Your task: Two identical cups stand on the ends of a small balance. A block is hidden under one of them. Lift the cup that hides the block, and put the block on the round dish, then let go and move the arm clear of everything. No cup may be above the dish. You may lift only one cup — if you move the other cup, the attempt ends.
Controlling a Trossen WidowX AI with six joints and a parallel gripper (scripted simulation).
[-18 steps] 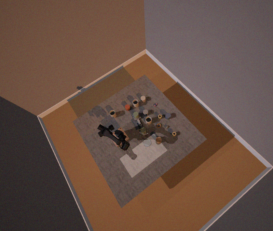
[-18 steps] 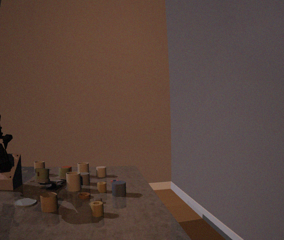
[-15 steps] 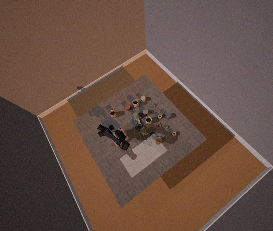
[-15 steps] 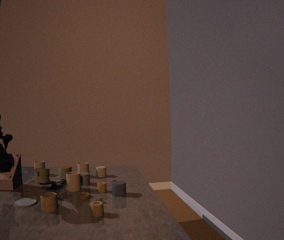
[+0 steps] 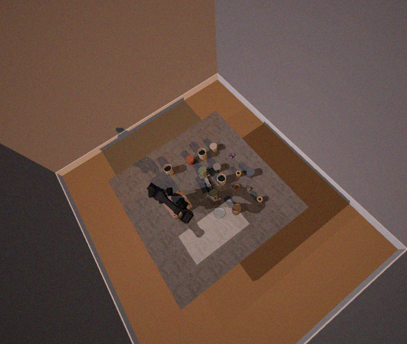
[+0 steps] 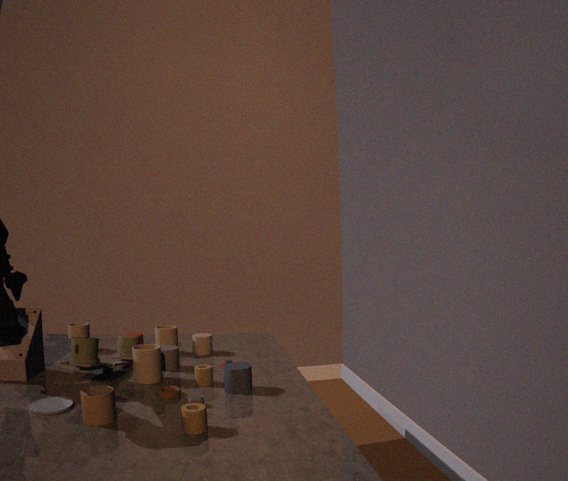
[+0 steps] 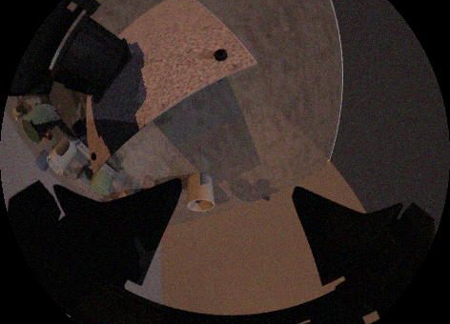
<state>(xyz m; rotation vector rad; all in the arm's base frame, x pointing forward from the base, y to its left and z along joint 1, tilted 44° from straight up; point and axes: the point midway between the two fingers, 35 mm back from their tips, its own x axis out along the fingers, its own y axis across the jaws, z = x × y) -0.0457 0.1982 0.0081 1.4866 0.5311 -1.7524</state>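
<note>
Two green cups stand on the ends of the balance (image 5: 207, 182): a far one (image 5: 202, 171) (image 6: 127, 347) (image 7: 101, 183) and one nearer the dish (image 5: 213, 195) (image 6: 84, 351). I cannot tell which end hangs lower. No block shows outside the cups. The round pale dish (image 5: 219, 212) (image 6: 51, 406) lies on the table beside the balance, with nothing on it. My gripper (image 7: 239, 190) (image 6: 17, 298) is open and empty. It is held high by the arm's base, well away from both cups and the dish.
A brown cup (image 5: 236, 209) (image 6: 97, 406) stands right beside the dish. A tall beige cup (image 5: 221, 179) (image 6: 147, 364) stands close to the balance. A red cylinder (image 5: 189, 160), a blue-grey cylinder (image 5: 250, 172) (image 6: 237, 377) and a yellow ring-shaped piece (image 5: 259, 199) (image 6: 193, 420) stand farther out.
</note>
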